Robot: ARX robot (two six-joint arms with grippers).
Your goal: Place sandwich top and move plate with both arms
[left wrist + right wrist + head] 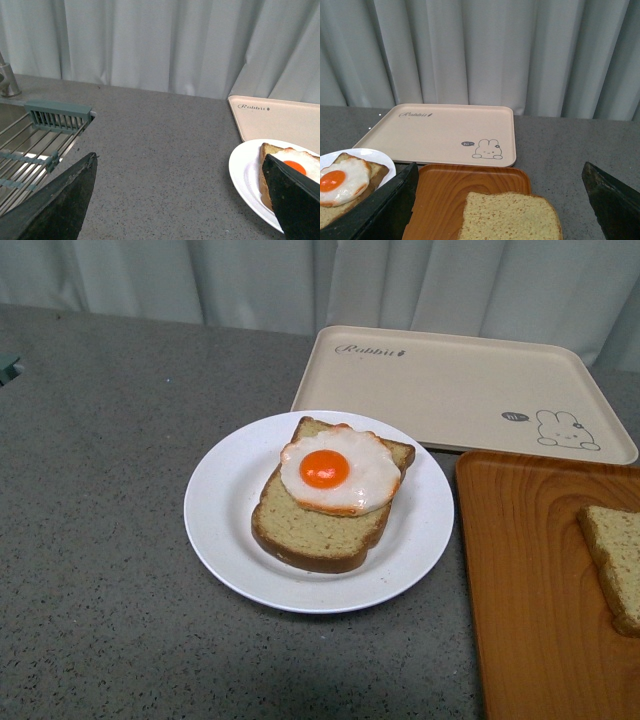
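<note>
The white plate (222,530) sits mid-table and bears a thick bread slice (300,530) with a fried egg (338,470) on it. The sandwich top (616,558) lies flat on the orange wood-grain tray (530,600) at the right edge. In the right wrist view the sandwich top (507,217) lies between the fingers of my open right gripper (500,172), below it. In the left wrist view my open left gripper (180,165) hangs over bare counter left of the plate (245,172). Neither arm shows in the front view.
A beige rabbit-print tray (450,380) lies behind the plate, touching the orange tray's far edge. A sink with a wire rack (35,145) lies to the left in the left wrist view. Grey curtains hang behind the counter.
</note>
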